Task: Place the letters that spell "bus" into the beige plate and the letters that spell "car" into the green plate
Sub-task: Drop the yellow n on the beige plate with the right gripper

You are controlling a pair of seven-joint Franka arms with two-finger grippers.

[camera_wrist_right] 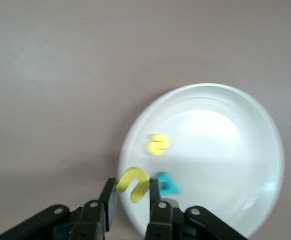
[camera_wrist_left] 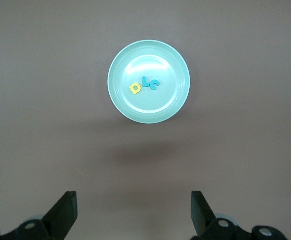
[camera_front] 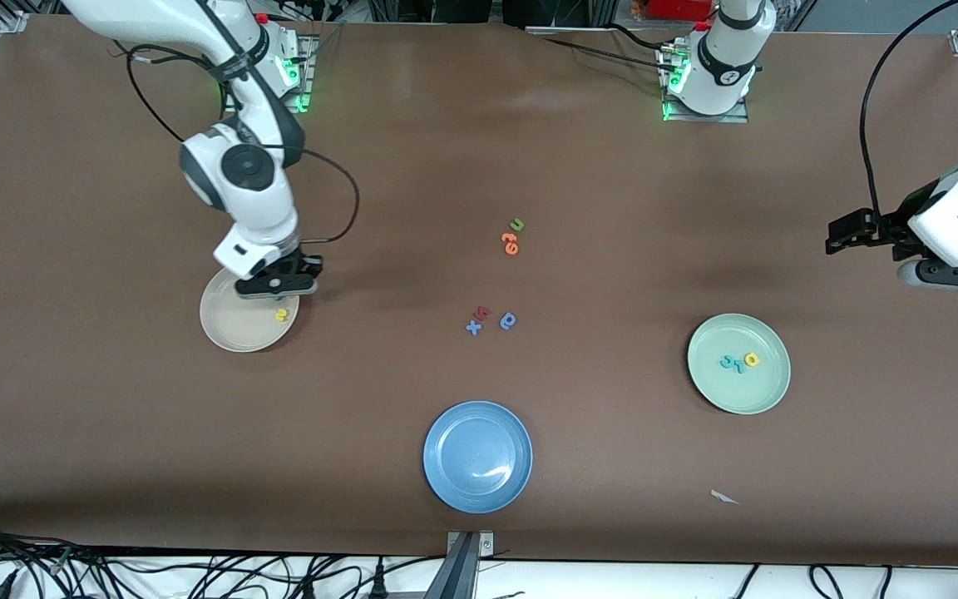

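Observation:
My right gripper is shut on the yellow u and hangs over the rim of the beige plate. A yellow s and a teal b lie in that plate. The green plate holds the yellow a, the teal r and the teal c. My left gripper waits open and empty above the bare table at the left arm's end.
An empty blue plate sits nearest the front camera. Mid-table lie a green u, orange letters, a red letter, a blue x and a blue round letter. A white scrap lies near the green plate.

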